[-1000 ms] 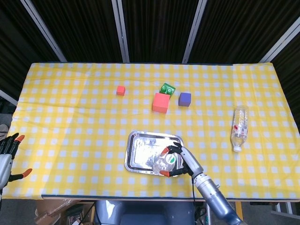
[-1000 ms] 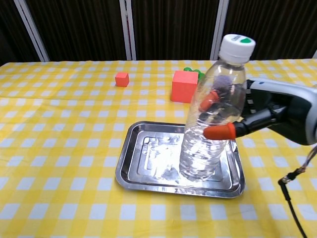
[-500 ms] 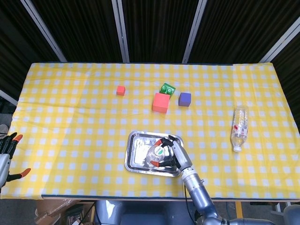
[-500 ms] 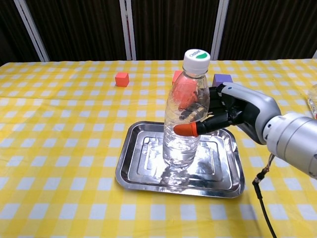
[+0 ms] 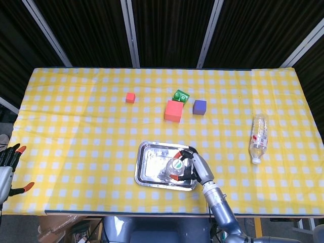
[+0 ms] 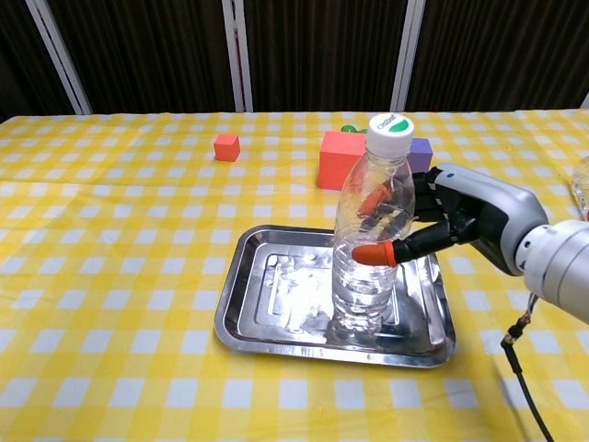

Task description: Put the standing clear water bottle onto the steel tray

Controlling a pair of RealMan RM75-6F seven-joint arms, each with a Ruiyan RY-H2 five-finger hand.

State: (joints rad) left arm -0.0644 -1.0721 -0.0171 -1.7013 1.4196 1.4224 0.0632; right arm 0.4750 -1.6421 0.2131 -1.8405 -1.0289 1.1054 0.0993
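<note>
- While the right hand (image 6: 460, 216) grips the water bottle (image 6: 371, 241), the bottle stands upright with its base on the floor of the steel tray (image 6: 248, 318); whether the base bears full weight or is a hair above the metal cannot be told.
- Fingers (image 6: 375, 253) with orange tips wrap the bottle at mid-body: one tip shows in front of the clear wall, another is visible through it on the far side. The white cap with a green mark sits above the fingers; the base lies below them, toward the right half of the tray.
- Progress, as a judgement: the carry appears complete and the placing is nearly done. Remaining steps are to spread the fingers, confirm that the bottle stands unaided, and draw the hand away to the right without brushing it.
- Risk: a tall, light bottle may tip if a fingertip drags on its wall during release.
- Beyond the fingers lie a large red block (image 6: 341, 158), a purple block (image 6: 421, 152), a small red cube (image 6: 226, 146) and a green item (image 5: 180, 95). A second bottle (image 5: 258, 138) lies on its side well to the right of the hand.
- Left hand (image 5: 7, 162) hangs off the table edge, fingers apart, holding nothing.
</note>
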